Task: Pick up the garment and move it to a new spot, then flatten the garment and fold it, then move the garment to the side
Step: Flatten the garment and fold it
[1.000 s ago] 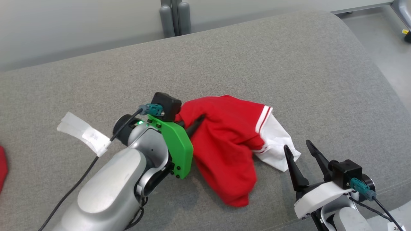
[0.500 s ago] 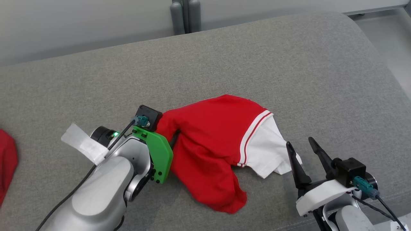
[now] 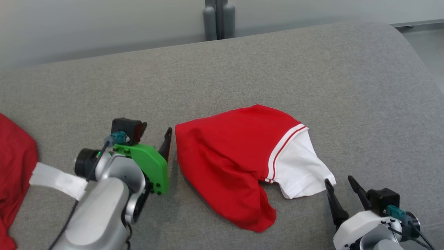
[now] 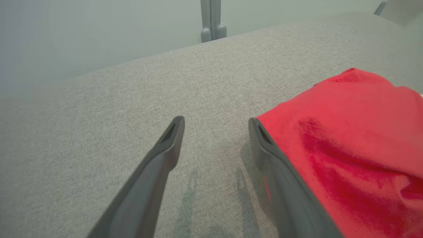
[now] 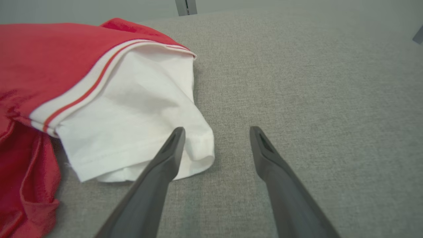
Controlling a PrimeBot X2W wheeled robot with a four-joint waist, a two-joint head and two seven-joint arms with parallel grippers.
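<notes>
A red garment (image 3: 225,156) is seen lying loosely bunched and unflattened on the grey upholstered surface (image 3: 277,69), around the middle and toward the near edge. At its right end a white section (image 3: 298,163) with a stitched hem is spread out. It is joined to the red body by a white band (image 3: 286,146) with a thin red stripe. A rumpled red fold is trailed toward the near side, and soft creases are shown across the cloth.

Grey sofa (image 3: 295,73) holds garment (image 3: 225,156) and red cloth (image 3: 15,163)
</notes>
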